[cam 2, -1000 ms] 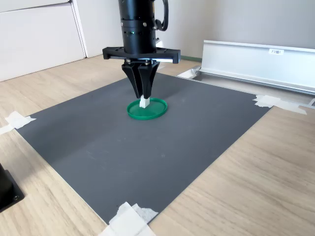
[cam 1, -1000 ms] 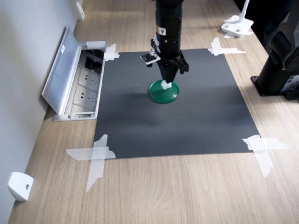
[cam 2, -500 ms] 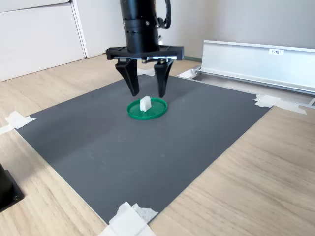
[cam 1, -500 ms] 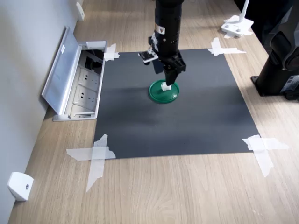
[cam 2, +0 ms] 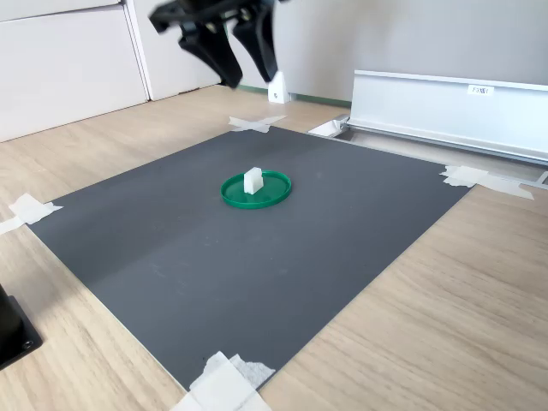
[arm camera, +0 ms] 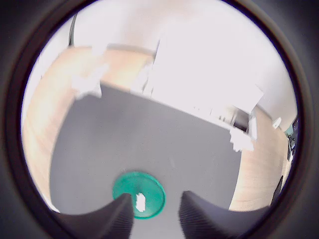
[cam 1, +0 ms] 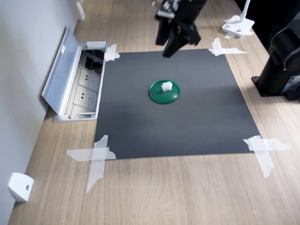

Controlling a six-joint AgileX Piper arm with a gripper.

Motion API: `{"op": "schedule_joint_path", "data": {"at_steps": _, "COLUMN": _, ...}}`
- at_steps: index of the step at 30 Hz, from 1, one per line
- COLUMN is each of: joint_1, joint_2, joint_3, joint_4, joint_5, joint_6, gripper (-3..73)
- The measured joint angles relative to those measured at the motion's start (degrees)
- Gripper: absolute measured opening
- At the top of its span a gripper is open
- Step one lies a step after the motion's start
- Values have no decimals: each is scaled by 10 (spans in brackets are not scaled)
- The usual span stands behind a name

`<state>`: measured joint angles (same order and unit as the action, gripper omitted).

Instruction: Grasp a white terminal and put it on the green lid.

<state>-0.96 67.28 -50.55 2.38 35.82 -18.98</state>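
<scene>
Now the white terminal [cam 1: 167, 86] stands on the green lid [cam 1: 165, 92], a little off its centre and inside the raised rim, upright on its own with nothing touching it; in the second exterior view it shows as a small pale block [cam 2: 253, 180] rising from the green disc [cam 2: 256, 189]. The lid sits near the middle of the dark mat [cam 1: 178, 122], which is taped at its corners to the wooden table [cam 1: 187, 192]. My gripper [cam 1: 176, 40] hangs high above and behind the lid, toward the far edge of the mat in the first exterior view, well apart from the terminal. My jaws are spread wide and hold nothing; the two dark fingers [cam 2: 221, 53] show clear daylight between them in the second exterior view. From my wrist view the lid [arm camera: 138, 194] and the terminal [arm camera: 140, 200] lie below me, close to one fingertip and not centred between the two. So the terminal lies down and forward of my jaws, and I judge the placing done: the piece rests where the task wants it. If anything is left, it is only to draw clear without brushing the lid. The open floor socket box [cam 1: 79, 84] at the first exterior view's left is well away from all this.
</scene>
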Motion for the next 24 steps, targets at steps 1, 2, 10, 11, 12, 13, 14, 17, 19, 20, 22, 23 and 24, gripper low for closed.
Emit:
{"op": "schedule_joint_path", "data": {"at_steps": 1, "joint_1": 0, "joint_2": -22, "joint_3": 12, "joint_4": 7, "joint_5": -12, "joint_6": 4, "gripper": 260}}
{"op": "schedule_joint_path", "data": {"at_steps": 2, "joint_1": 0, "joint_2": -43, "joint_3": 25, "joint_4": 11, "joint_5": -26, "joint_6": 10, "gripper": 209}}
{"op": "schedule_joint_path", "data": {"at_steps": 10, "joint_1": 0, "joint_2": -216, "joint_3": 145, "joint_4": -5, "joint_5": -132, "joint_6": 125, "gripper": 0}}
{"op": "schedule_joint_path", "data": {"at_steps": 11, "joint_1": 0, "joint_2": -240, "joint_3": 161, "joint_4": -10, "joint_5": -138, "joint_6": 151, "gripper": -2}}
{"op": "schedule_joint_path", "data": {"at_steps": 12, "joint_1": 0, "joint_2": -260, "joint_3": 174, "joint_4": -14, "joint_5": -141, "joint_6": 172, "gripper": -3}}
{"op": "schedule_joint_path", "data": {"at_steps": 13, "joint_1": 0, "joint_2": -285, "joint_3": 190, "joint_4": -18, "joint_5": -144, "joint_6": 198, "gripper": -5}}
{"op": "schedule_joint_path", "data": {"at_steps": 14, "joint_1": 0, "joint_2": -309, "joint_3": 206, "joint_4": -24, "joint_5": -148, "joint_6": 221, "gripper": -5}}
{"op": "schedule_joint_path", "data": {"at_steps": 17, "joint_1": 0, "joint_2": -371, "joint_3": 254, "joint_4": -28, "joint_5": -171, "joint_6": 264, "gripper": -5}}
{"op": "schedule_joint_path", "data": {"at_steps": 19, "joint_1": 0, "joint_2": -407, "joint_3": 284, "joint_4": -30, "joint_5": -185, "joint_6": 272, "gripper": -5}}
{"op": "schedule_joint_path", "data": {"at_steps": 20, "joint_1": 0, "joint_2": -423, "joint_3": 298, "joint_4": -33, "joint_5": -191, "joint_6": 275, "gripper": -5}}
{"op": "schedule_joint_path", "data": {"at_steps": 22, "joint_1": 0, "joint_2": -453, "joint_3": 324, "joint_4": -43, "joint_5": -200, "joint_6": 276, "gripper": -5}}
{"op": "schedule_joint_path", "data": {"at_steps": 23, "joint_1": 0, "joint_2": -466, "joint_3": 338, "joint_4": -50, "joint_5": -202, "joint_6": 276, "gripper": -5}}
{"op": "schedule_joint_path", "data": {"at_steps": 24, "joint_1": 0, "joint_2": -478, "joint_3": 350, "joint_4": -54, "joint_5": -204, "joint_6": 276, "gripper": -6}}
